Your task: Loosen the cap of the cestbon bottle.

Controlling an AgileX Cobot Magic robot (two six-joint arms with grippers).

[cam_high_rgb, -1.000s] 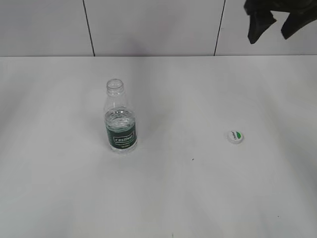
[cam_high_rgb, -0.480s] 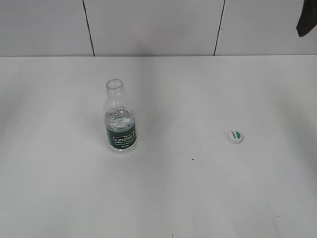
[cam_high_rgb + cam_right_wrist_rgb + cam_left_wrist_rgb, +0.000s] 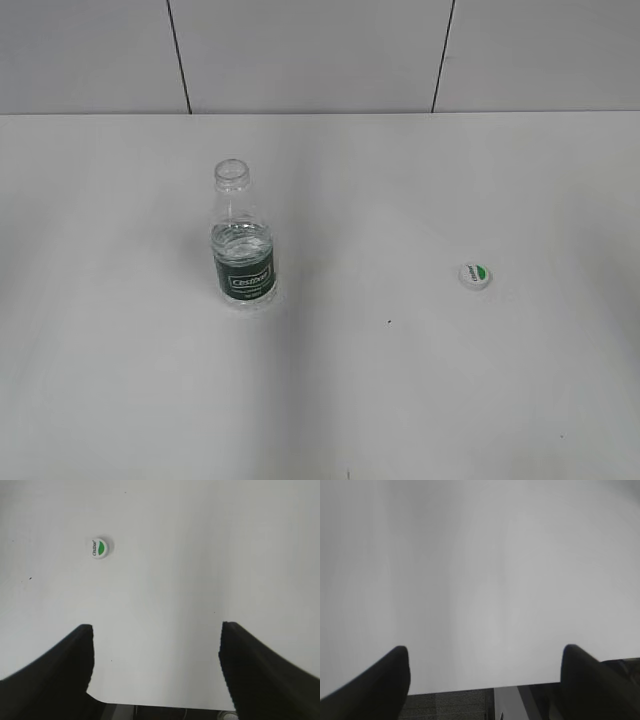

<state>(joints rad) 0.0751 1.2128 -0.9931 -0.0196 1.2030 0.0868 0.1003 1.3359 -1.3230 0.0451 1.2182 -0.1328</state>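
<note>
The cestbon bottle (image 3: pixel 242 242) stands upright on the white table, left of centre in the exterior view, its neck open with no cap on it. The cap (image 3: pixel 476 276) lies flat on the table to the right, apart from the bottle; it also shows in the right wrist view (image 3: pixel 100 548), far ahead and left of the jaws. My right gripper (image 3: pixel 156 640) is open and empty above the table's near edge. My left gripper (image 3: pixel 484 660) is open and empty over bare table by the edge. Neither gripper shows in the exterior view.
The white table (image 3: pixel 400 380) runs to a pale tiled wall (image 3: pixel 310 55) at the back. The table's near edge (image 3: pixel 485 687) shows in both wrist views, with floor below it.
The right arm, seen at the top right of the exterior view, has moved out of that view. The bottle and cap have not moved.
</note>
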